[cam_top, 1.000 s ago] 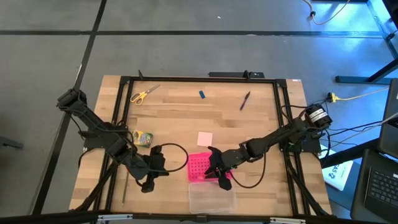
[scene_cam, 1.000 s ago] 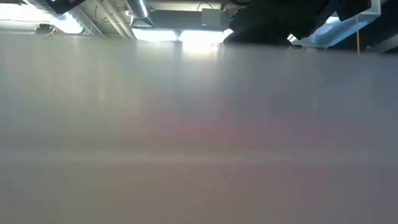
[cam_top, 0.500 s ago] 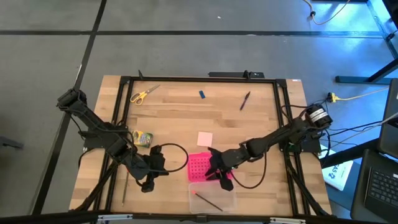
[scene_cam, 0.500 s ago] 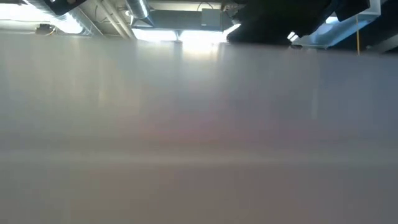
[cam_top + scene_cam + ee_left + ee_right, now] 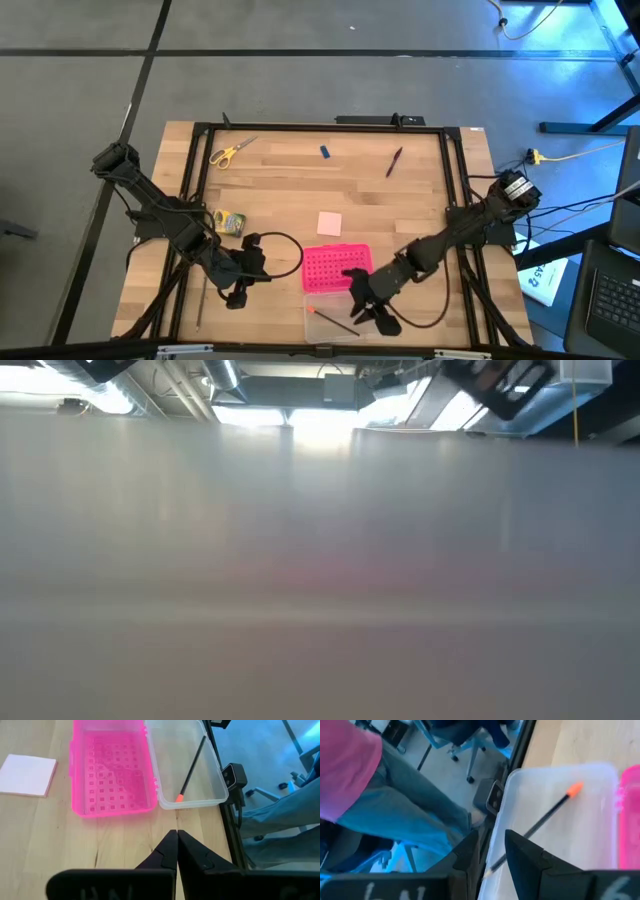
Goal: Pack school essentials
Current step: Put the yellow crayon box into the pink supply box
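The open bright pink dotted box (image 5: 337, 268) lies near the table's near edge, with its clear half (image 5: 322, 330) toward that edge. A thin black pencil with an orange tip (image 5: 335, 320) lies inside the clear half (image 5: 580, 835). My right gripper (image 5: 372, 312) hovers open over the clear half's right end, its fingers (image 5: 492, 847) near the pencil (image 5: 540, 826). My left gripper (image 5: 240, 290) waits shut left of the box, pointing at it (image 5: 176, 837). Yellow-handled scissors (image 5: 232, 152), a blue piece (image 5: 325, 152), a dark pen (image 5: 394, 161), the pale pink pad (image 5: 330, 223) and the crayon box (image 5: 230, 222) lie flat on the table.
Another thin pencil (image 5: 203, 300) lies along the table's left frame rail. A black frame (image 5: 320, 126) borders the tabletop. A person in a pink top and jeans (image 5: 380, 815) sits past the near edge. The low view shows mostly a grey blur.
My right gripper has moved from above the pink half toward the near edge and now stands over the clear half's right end. A pencil that was not in the clear half one second ago now lies in it.
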Controlling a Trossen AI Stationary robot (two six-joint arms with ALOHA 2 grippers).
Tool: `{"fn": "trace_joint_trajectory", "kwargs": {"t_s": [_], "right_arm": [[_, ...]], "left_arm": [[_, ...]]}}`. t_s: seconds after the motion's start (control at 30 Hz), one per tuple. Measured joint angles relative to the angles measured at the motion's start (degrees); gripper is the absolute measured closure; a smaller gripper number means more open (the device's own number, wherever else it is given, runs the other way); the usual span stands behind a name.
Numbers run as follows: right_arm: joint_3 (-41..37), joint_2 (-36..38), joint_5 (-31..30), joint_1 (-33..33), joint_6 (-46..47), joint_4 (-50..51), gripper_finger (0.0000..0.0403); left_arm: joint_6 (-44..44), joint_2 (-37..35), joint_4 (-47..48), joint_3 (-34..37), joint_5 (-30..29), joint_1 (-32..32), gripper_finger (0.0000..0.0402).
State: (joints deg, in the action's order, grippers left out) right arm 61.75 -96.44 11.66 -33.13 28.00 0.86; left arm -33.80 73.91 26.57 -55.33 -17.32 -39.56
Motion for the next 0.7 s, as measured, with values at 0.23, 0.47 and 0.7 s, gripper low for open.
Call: {"fn": "trace_joint_trajectory", "kwargs": {"t_s": [0.23,0.47,0.7], "right_arm": [[-0.08,-3.20,-2.57,-0.91,2.78,-3.86,0.0306],[1.56,-8.89,-1.67,-0.80,6.12,-10.68,0.0306],[7.71,-16.16,6.71,-0.79,5.97,-10.71,0.0306]], "left_arm": [[0.72,0.00,0.02,0.00,0.00,0.01,0.0401],[3.45,0.00,0.00,0.00,0.00,0.01,0.0401],[4.51,0.00,0.00,0.00,0.00,0.00,0.0401]]}}
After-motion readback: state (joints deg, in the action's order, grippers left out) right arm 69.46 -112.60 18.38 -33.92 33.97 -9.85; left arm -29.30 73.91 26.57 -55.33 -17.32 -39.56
